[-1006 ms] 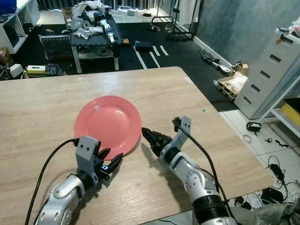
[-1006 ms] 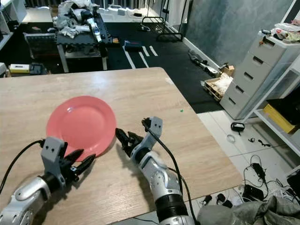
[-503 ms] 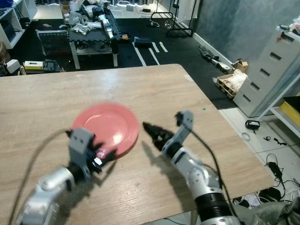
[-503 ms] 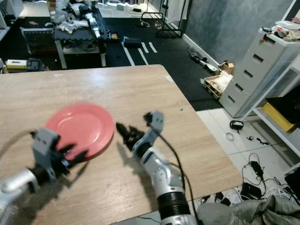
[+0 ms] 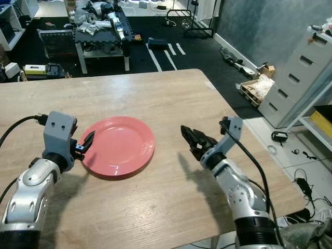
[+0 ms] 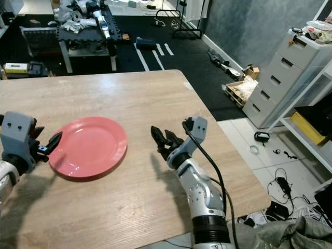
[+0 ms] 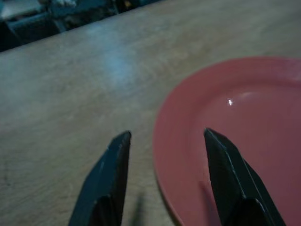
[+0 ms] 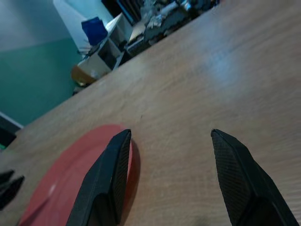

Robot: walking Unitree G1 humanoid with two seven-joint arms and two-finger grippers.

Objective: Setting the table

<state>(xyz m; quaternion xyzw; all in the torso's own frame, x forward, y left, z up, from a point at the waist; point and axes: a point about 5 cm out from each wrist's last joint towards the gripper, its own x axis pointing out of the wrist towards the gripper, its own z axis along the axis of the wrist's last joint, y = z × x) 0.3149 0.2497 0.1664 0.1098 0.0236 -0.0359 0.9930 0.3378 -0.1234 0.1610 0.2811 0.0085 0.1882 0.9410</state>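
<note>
On table: plate (image 5: 118, 146) lies flat, left of centre on table (image 5: 171, 98).
Left gripper (image 7: 164, 155): fingers spread, straddling plate's left rim.
Right gripper (image 5: 193, 139): fingers apart, right of plate, clear.
Handling: likely rigid, light, slick; pinch the rim.

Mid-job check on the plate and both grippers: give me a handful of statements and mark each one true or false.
1. The red plate lies flat on the wooden table. True.
2. The right gripper is clamped on the plate's rim. False: it is open and hovers apart from the plate, on its right side.
3. The left gripper is open at the plate's left edge, one finger over the rim. True.
4. Food is on the plate. False: its surface is bare.
5. The plate hangs over the table's edge. False: it sits well inside the tabletop.
</note>
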